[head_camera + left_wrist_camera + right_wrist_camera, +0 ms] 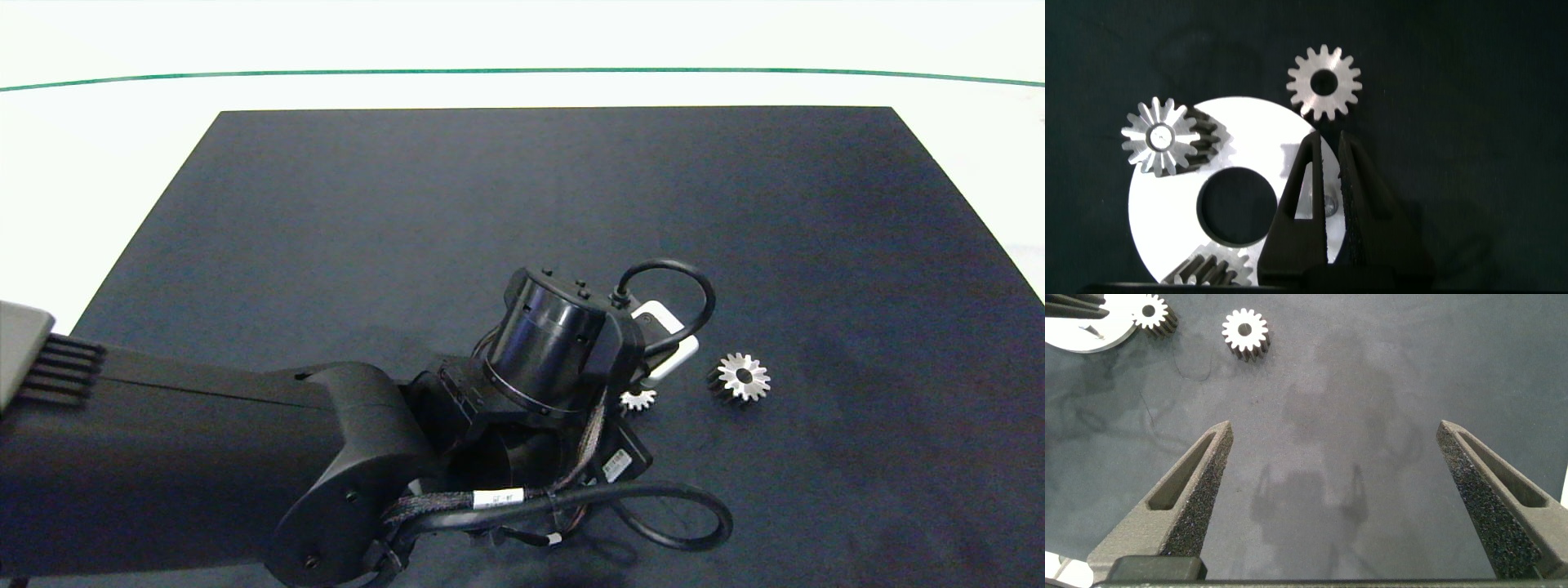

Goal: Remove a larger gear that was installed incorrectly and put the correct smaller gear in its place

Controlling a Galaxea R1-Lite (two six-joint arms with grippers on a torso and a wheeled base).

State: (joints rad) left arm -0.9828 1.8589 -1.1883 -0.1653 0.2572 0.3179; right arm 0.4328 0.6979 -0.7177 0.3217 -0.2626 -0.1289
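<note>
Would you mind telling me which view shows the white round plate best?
The left wrist view: nearly the whole white plate shows, with its central hole and two gears on it. The head view has it almost entirely hidden under the left arm; the right wrist view catches only an edge.

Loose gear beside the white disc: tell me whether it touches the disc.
Apart. The left wrist view shows dark mat between the loose gear and the white disc rim.
</note>
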